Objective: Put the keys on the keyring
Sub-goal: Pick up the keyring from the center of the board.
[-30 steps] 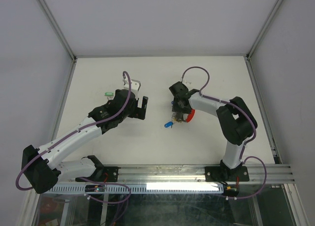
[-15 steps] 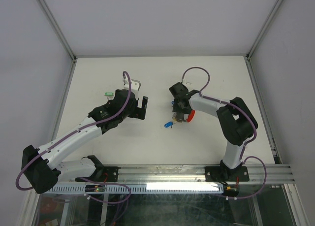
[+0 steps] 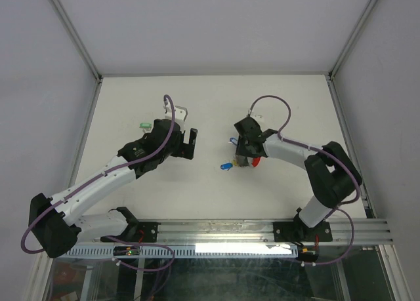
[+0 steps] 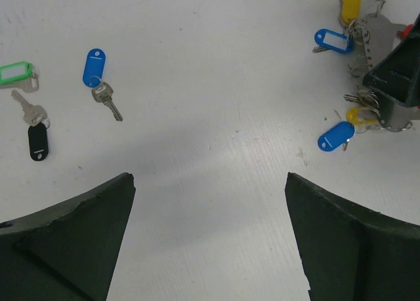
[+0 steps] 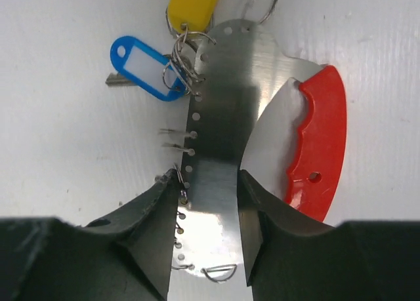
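The keyring is a perforated silver metal plate [image 5: 220, 111] with a red plastic arc [image 5: 316, 143]; a blue-framed tag [image 5: 146, 68] and a yellow tag [image 5: 193, 6] hang from its holes. My right gripper [image 5: 210, 183] is shut on the plate's lower strip, one finger on each edge. In the top view it [image 3: 244, 155] covers most of the bunch, and a blue key [image 3: 226, 165] sticks out to its left. My left gripper [image 4: 209, 183] is open and empty above bare table. A blue-capped key [image 4: 96, 75], a black-capped key [image 4: 37, 141] and a green tag [image 4: 16, 73] lie loose.
The keyring bunch [image 4: 361, 58] also shows at the right of the left wrist view, with a blue tag [image 4: 336, 136] hanging low. The green tag [image 3: 146, 124] lies beside the left arm [image 3: 98, 180]. Grey walls [image 3: 59, 84] enclose the white table [image 3: 210, 98].
My right arm has swung to the right and its wrist has turned, dragging the keyring slightly right. The red arc is now mostly hidden under the gripper. The left arm has not moved.
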{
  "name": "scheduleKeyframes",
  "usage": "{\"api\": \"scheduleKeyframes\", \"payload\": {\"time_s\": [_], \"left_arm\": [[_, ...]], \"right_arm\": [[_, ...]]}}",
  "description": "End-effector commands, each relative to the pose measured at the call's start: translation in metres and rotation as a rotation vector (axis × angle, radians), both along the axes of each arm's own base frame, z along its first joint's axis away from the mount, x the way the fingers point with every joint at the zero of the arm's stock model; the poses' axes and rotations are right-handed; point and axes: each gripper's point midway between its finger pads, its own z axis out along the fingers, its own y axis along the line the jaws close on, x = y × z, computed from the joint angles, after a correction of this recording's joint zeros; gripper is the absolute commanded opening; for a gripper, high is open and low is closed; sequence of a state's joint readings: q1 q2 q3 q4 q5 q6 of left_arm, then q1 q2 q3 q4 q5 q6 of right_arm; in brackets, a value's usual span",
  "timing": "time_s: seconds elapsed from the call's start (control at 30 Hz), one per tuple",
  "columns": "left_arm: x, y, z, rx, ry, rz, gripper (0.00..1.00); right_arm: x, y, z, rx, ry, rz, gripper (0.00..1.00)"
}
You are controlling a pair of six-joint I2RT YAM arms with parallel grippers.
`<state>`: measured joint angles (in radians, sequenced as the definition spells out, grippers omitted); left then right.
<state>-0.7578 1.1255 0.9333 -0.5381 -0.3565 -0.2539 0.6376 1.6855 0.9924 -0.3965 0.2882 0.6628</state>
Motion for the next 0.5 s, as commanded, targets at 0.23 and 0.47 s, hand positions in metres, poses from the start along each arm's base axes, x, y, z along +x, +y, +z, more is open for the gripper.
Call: {"api": "scheduleKeyframes", "payload": {"time_s": [0.23,0.47], "left_arm": [[-0.006,-0.016,0.041,-0.192,-0.072,-0.043,0.98],[-0.015,-0.021,0.065,-0.273,-0.109,-0.083,0.99]], "right_arm": [[-0.007,0.037,0.095,0.362,-0.314,0.188,0.26],[-0.02,0.042,0.137,0.484,-0.426,0.249,0.25]]}}
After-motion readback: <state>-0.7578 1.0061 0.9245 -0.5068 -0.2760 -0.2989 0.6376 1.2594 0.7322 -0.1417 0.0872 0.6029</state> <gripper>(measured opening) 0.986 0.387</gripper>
